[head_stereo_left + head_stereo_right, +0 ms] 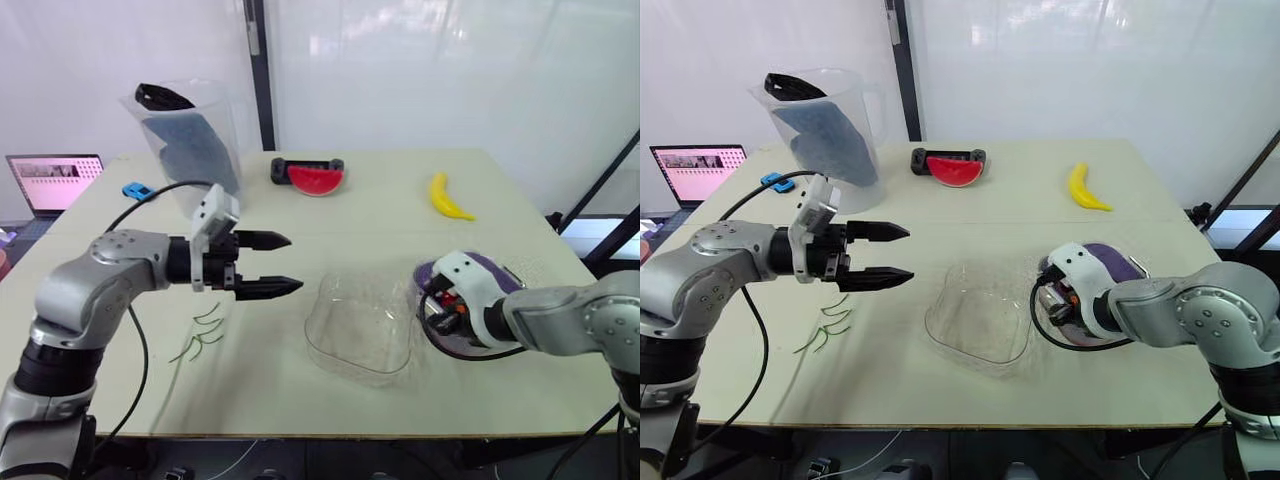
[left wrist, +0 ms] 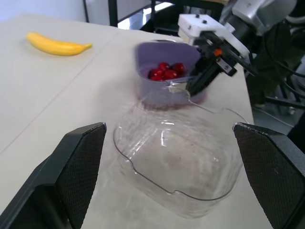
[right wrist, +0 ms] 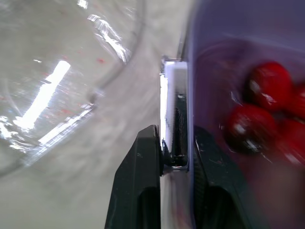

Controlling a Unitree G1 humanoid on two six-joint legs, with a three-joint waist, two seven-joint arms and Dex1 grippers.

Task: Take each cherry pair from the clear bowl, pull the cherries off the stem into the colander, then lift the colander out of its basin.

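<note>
Right tool (image 3: 174,148) pinches colander (image 2: 153,59) rim, left tool (image 1: 295,263) open

The clear bowl (image 1: 360,322) stands upright and empty at the bench centre. The purple colander (image 2: 152,90) stands just beside it on the robot's right and holds red cherries (image 2: 166,71). Its near wall is clamped between the right gripper (image 3: 175,148) fingers. Bare green stems (image 1: 205,338) lie flat on the bench left of the bowl.
</note>
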